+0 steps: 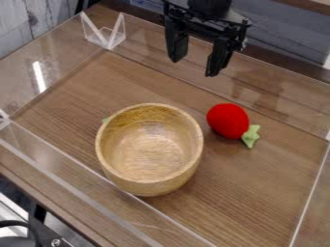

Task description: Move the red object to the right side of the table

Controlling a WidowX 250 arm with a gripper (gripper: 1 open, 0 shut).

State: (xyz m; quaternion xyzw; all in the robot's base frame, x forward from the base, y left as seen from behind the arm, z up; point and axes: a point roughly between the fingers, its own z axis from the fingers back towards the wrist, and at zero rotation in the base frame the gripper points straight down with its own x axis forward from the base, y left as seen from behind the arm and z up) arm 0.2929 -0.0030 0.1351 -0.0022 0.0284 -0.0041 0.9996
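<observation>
Camera view, looking down from above: I can see a brown wood-grain counter [71,85] with a black robotic hand [202,66] hanging over its far part, near the top of the picture. The hand's two dark fingers stand wide apart, with nothing between them. Below and to the right of it in the picture lies the small, rounded, bright-red toy strawberry [229,120], its green leafy tip [250,136] pointing toward the lower right. The strawberry sits on the wood just beside a round, tan wooden bowl [149,152], on the bowl's upper-right side, and it is apart from the hand. The bowl is upright, much bigger than the strawberry, and I can see bare wood-coloured surface inside it. Up at the top left, a clear acrylic piece [103,29] stands at the counter's edge. Down in the bottom left corner there's a bit of black equipment [23,234], cut off by the frame.
</observation>
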